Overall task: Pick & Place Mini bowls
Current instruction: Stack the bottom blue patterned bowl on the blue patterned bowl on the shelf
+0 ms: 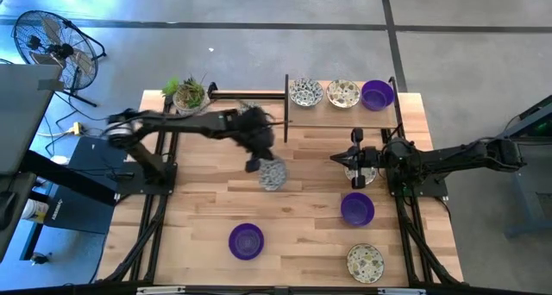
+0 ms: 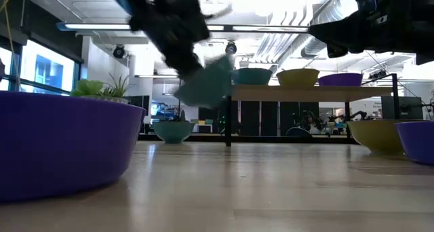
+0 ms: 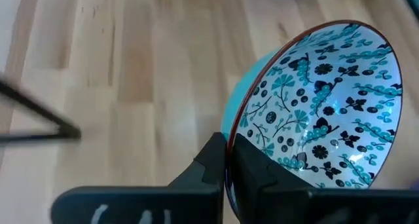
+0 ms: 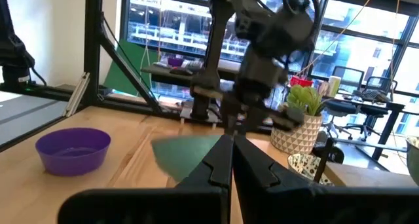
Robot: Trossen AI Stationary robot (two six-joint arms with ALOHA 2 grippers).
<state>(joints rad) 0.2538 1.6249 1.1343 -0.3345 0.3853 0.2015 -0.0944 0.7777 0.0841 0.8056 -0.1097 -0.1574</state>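
My left gripper [image 1: 259, 164] hangs over the middle of the table, shut on a mini bowl [image 1: 274, 175] that is white with a dark floral pattern inside [image 3: 327, 99] and teal outside [image 2: 210, 83]. On the table sit a purple bowl [image 1: 246, 241], another purple bowl [image 1: 357, 209] and a patterned bowl [image 1: 365, 261]. A further patterned bowl [image 1: 362, 179] shows partly under my right arm. My right gripper [image 1: 335, 160] waits shut at the right, holding nothing [image 4: 232, 152]. My left gripper pinches the bowl's rim [image 3: 233, 127], one finger inside the bowl and one on its teal outer wall. The fingers slant down from the table's left. The bowl hangs tilted below them, its opening turned sideways, lifted clear of the table [image 2: 210, 83].
A raised shelf [image 1: 345, 107] on dark posts at the far edge carries two patterned bowls [image 1: 305, 92] [image 1: 342, 92] and a purple one [image 1: 377, 94]. A white pot with a green plant [image 1: 190, 94] stands far left. Bare wood lies between the near bowls.
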